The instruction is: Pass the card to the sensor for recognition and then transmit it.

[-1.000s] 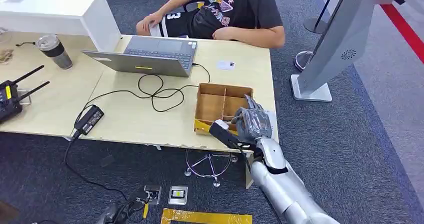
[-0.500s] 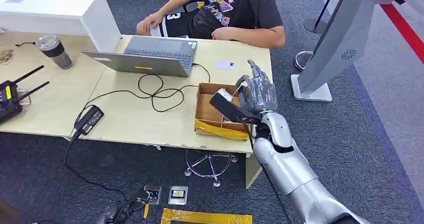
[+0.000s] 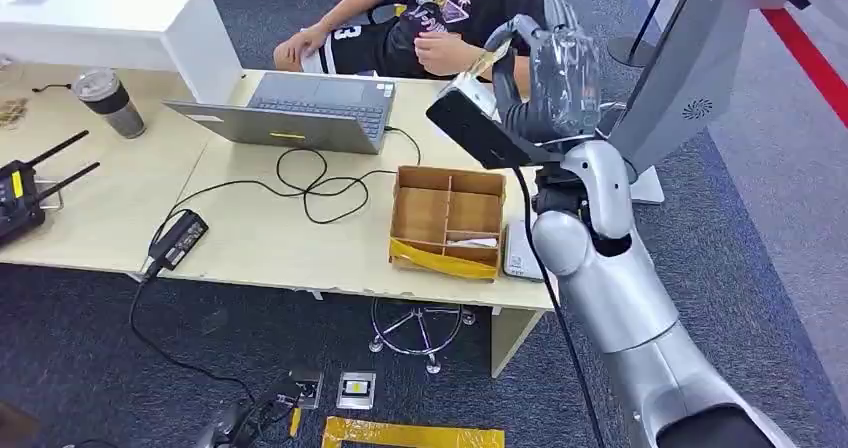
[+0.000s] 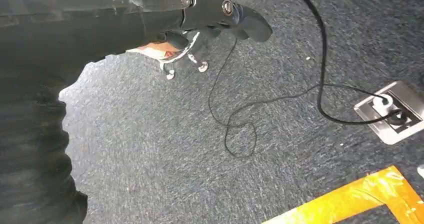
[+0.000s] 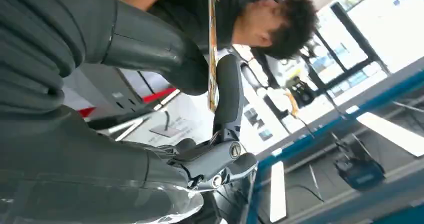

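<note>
My right hand [image 3: 548, 73] is raised high over the table's right side, in front of the seated person. It pinches a thin card [image 3: 486, 61] between thumb and a finger. The right wrist view shows that card [image 5: 212, 59] edge-on, with a dark finger [image 5: 228, 94] pressed against it. A white flat device [image 3: 520, 254] lies on the table to the right of the wooden box [image 3: 447, 218]. The tall grey kiosk [image 3: 690, 78] stands on the floor to the right of my hand. My left hand [image 4: 150, 11] hangs above the carpet, holding nothing.
A person in a black shirt [image 3: 460, 13] sits behind the table [image 3: 260, 238]. On it are a laptop [image 3: 300, 113], looped black cables [image 3: 310, 183], a tumbler [image 3: 108, 101] and a radio unit [image 3: 20, 196]. Yellow tape [image 3: 410, 434] and floor sockets [image 3: 330, 389] lie below.
My right hand has risen from the front edge of the wooden box almost straight up, carrying the card. The white device beside the box is now uncovered.
</note>
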